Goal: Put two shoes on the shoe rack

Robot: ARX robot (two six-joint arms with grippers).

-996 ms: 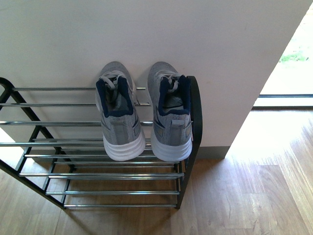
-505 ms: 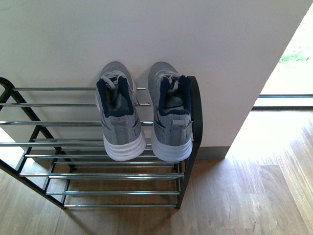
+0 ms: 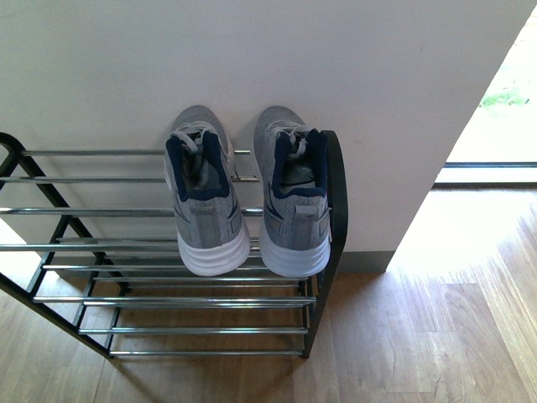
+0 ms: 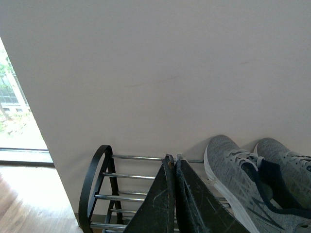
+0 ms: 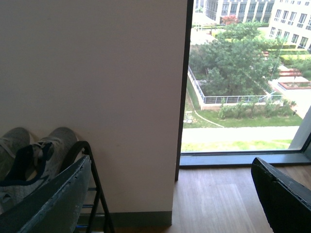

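Observation:
Two grey shoes with navy linings and white soles, the left shoe (image 3: 203, 195) and the right shoe (image 3: 294, 191), stand side by side on the top tier of the shoe rack (image 3: 101, 210), at its right end, toes toward the wall. No arm shows in the front view. In the left wrist view my left gripper (image 4: 174, 162) is shut with nothing in it, held back from the rack (image 4: 99, 174) and the shoes (image 4: 243, 184). In the right wrist view my right gripper (image 5: 172, 167) is open and empty, with the shoes (image 5: 34, 150) off to one side.
A white wall (image 3: 252, 59) runs right behind the rack. Wooden floor (image 3: 419, 336) lies to the rack's right, up to a floor-level window (image 3: 495, 126). The rack's lower tiers (image 3: 193, 327) and the left part of the top tier hold nothing.

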